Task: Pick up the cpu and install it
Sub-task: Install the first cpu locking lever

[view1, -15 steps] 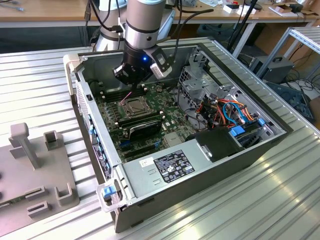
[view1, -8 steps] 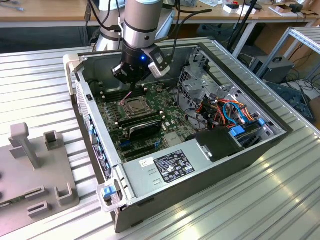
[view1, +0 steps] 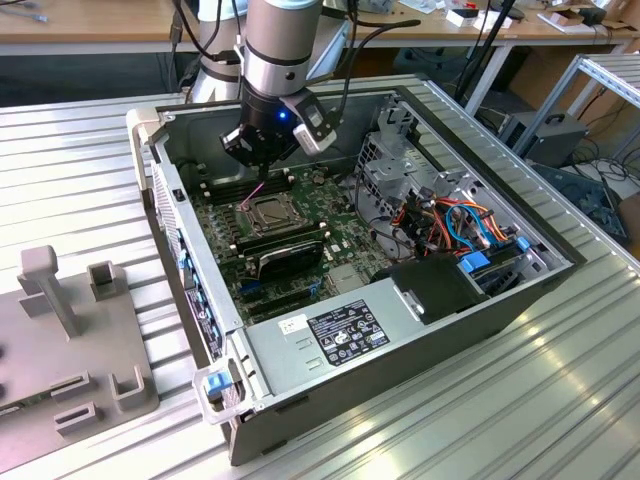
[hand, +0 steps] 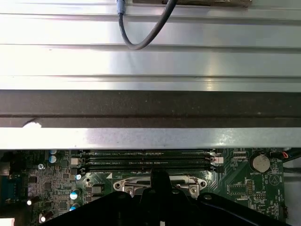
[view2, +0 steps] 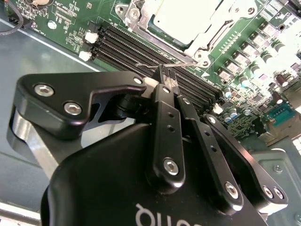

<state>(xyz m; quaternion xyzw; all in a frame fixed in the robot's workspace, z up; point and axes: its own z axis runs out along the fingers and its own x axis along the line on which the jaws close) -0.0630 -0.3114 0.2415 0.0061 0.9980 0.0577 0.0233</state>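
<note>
The hand point(view2: 164, 77) hangs inside the open computer case point(view1: 480, 320), low over the green motherboard point(view1: 335, 240). In the second wrist view its fingers point(view2: 165, 113) stand pressed together with nothing large between them; a thin wire lever point(view2: 164, 66) of the socket lies at their tips, though contact cannot be confirmed. The cpu point(view2: 188, 19) sits in the socket point(view1: 266, 211), its pale metal top framed by the load plate, at about twelve o'clock from the fingertips in that view. Judgement: placement appears done; whether the retention lever is latched cannot be told, so securing may remain.
</note>
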